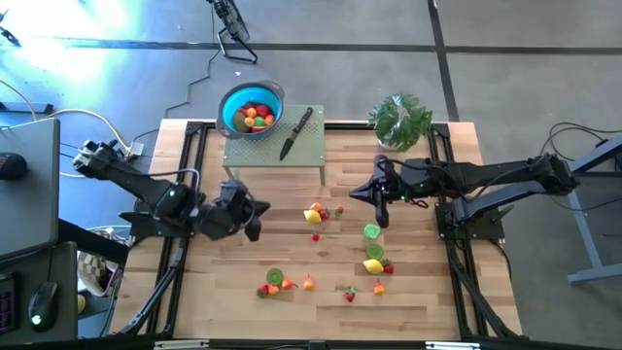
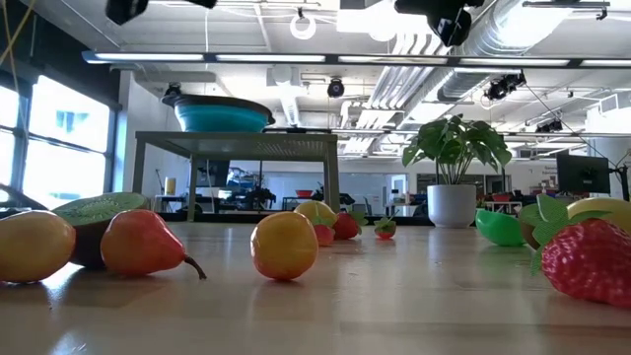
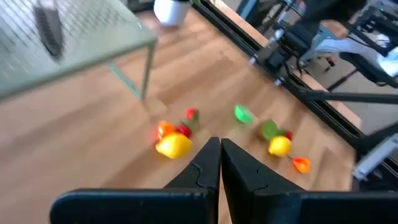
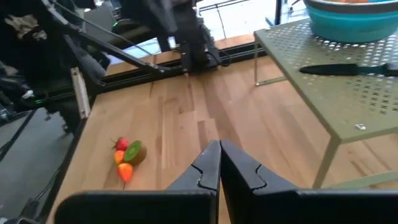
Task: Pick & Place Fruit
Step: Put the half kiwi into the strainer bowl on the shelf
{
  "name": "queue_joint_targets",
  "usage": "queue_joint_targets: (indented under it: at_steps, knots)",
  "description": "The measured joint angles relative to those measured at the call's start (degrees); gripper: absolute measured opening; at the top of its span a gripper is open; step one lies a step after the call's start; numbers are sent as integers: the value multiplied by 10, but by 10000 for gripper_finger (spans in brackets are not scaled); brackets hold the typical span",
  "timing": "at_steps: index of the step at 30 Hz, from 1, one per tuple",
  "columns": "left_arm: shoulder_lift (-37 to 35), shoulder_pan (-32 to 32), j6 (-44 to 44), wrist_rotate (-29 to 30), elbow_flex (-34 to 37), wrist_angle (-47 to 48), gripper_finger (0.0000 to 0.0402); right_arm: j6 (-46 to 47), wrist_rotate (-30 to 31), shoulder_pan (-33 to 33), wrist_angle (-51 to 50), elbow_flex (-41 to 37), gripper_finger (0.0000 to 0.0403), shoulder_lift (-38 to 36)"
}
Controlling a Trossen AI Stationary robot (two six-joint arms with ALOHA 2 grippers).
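Small toy fruit lies loose on the wooden table: a lemon and red pieces (image 1: 314, 213) mid-table, a green half (image 1: 372, 231), a lemon with a strawberry (image 1: 375, 264), and a kiwi half with small pieces (image 1: 276, 280) near the front edge. More fruit sits in the blue bowl (image 1: 252, 109) on the green perforated stand (image 1: 275, 148). My left gripper (image 1: 250, 214) is shut and hovers left of the mid-table cluster (image 3: 174, 146). My right gripper (image 1: 380, 206) is also shut, above the table just beyond the green half. Neither touches anything.
A black-handled knife (image 1: 296, 132) lies on the stand beside the bowl. A potted plant (image 1: 399, 120) stands at the far right corner. Black frame rails run along the left and right table sides (image 1: 190, 175). Bare wood lies between the stand and the fruit (image 1: 292, 194).
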State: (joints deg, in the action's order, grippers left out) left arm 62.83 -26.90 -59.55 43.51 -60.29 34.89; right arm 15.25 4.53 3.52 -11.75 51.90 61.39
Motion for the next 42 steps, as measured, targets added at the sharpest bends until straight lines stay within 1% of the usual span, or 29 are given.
queue_joint_targets:
  at_steps: [4,9,13,19,25,28,31,34,38,42]
  knots:
    - [12,-42,-39,6,0,1,10,0,37,7,12,0,2,0]
    - [25,-71,-81,1,0,15,10,0,87,6,32,0,2,0]
    - [29,-74,-141,-46,0,36,10,1,133,6,64,0,2,0]
    - [61,-73,-186,-97,0,48,10,-3,168,6,82,0,2,0]
    - [102,-74,-305,-173,0,82,10,-5,165,6,82,0,2,0]
    - [122,-74,-367,-193,0,79,10,-18,164,6,81,0,2,0]
    - [149,-77,-398,-199,-2,49,10,-21,160,6,78,0,2,0]
    - [184,-78,-422,-208,-22,56,10,-20,137,6,75,0,2,0]
    - [225,-78,-462,-235,-57,93,10,-35,104,6,72,0,2,0]
    - [263,-84,-500,-265,-92,130,10,-50,95,6,71,0,2,0]
